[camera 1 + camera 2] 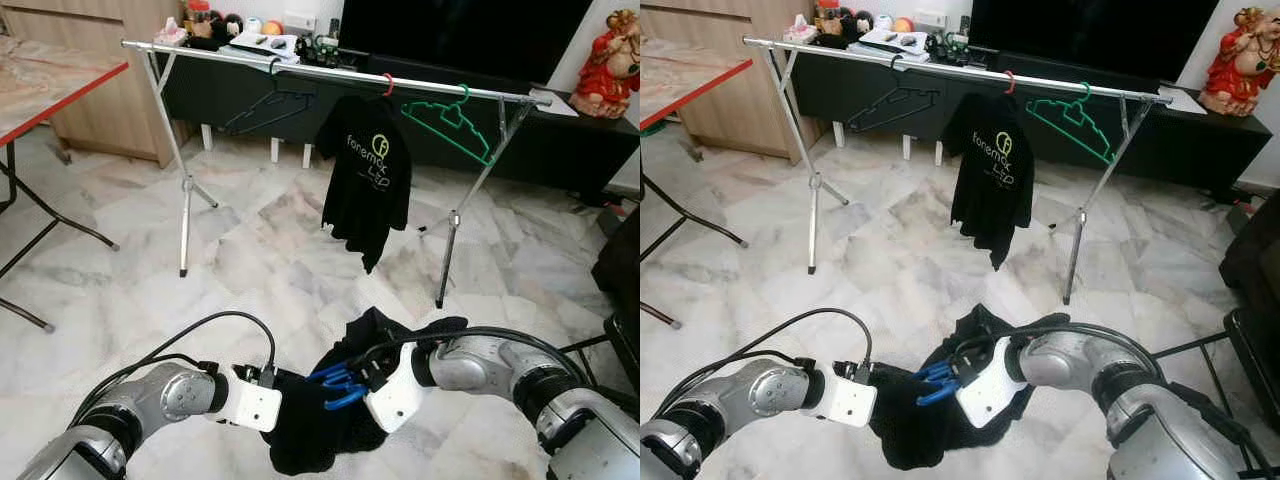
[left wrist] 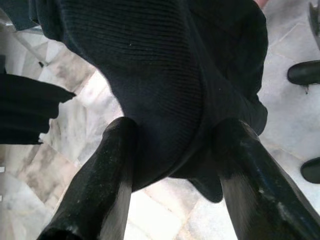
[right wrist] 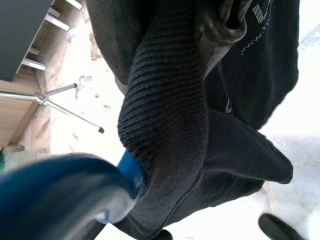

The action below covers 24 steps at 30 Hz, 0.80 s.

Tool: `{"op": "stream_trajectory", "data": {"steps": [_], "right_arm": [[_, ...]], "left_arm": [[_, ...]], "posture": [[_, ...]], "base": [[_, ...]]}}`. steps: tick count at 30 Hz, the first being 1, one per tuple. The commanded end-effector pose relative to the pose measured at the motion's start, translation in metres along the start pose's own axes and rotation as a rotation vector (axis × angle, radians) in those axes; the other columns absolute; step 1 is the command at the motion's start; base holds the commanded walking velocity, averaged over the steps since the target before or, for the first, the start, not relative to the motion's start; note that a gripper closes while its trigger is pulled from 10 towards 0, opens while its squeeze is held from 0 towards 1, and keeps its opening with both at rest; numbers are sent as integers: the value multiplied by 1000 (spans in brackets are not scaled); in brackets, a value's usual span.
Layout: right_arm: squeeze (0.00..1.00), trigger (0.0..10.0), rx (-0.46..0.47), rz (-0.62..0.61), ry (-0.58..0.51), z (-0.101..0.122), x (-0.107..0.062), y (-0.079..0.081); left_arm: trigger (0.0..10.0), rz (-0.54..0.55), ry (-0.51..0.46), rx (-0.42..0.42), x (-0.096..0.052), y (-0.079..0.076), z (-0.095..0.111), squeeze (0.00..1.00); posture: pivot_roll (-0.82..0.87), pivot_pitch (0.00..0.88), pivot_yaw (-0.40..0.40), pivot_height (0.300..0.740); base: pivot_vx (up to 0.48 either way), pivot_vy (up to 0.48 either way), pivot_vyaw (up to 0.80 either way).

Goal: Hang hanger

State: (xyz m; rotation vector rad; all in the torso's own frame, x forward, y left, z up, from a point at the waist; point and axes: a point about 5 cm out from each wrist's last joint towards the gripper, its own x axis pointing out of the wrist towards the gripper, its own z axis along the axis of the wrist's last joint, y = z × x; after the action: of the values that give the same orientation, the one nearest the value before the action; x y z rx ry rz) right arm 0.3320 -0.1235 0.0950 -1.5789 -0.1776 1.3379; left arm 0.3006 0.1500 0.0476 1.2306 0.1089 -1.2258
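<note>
A black garment (image 1: 320, 420) hangs low in front of me between both grippers, with a blue hanger (image 1: 338, 385) poking out of its top. My left gripper (image 2: 172, 135) has its two black fingers (image 2: 100, 185) open on either side of a thick fold of the cloth. The right gripper (image 1: 358, 382) meets the bundle from the other side and holds the blue hanger (image 3: 75, 190) at the ribbed collar (image 3: 165, 115). Ahead stands a silver clothes rack (image 1: 330, 72) carrying a black hanger (image 1: 268, 105), a black printed T-shirt (image 1: 365, 175) on a red hook and a green hanger (image 1: 450, 120).
A red-edged table (image 1: 60, 95) stands at the left, its black legs on the marble floor. Behind the rack runs a dark TV cabinet with small items, and a red figurine (image 1: 612, 65) sits at the far right. Dark furniture (image 1: 622, 260) lines the right edge.
</note>
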Motion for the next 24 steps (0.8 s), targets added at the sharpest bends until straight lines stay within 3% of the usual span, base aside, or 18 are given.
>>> {"op": "stream_trajectory", "data": {"steps": [1, 2, 24], "right_arm": [[0, 10000, -25, -17, 3, -2, -3, -9], [0, 10000, -26, -19, 3, -1, -2, -10], [0, 10000, -24, 0, 34, -5, -1, -1]], "left_arm": [[588, 5, -5, 12, 1, 3, 1, 0], [0, 13, -4, 10, 1, 3, 1, 0], [0, 21, 14, 15, -1, 3, -3, 0]], "posture": [[-14, 78, -141, 740], [-14, 77, -143, 740], [-9, 77, -144, 740]], "base": [[0, 0, 0], [0, 0, 0], [0, 0, 0]]}}
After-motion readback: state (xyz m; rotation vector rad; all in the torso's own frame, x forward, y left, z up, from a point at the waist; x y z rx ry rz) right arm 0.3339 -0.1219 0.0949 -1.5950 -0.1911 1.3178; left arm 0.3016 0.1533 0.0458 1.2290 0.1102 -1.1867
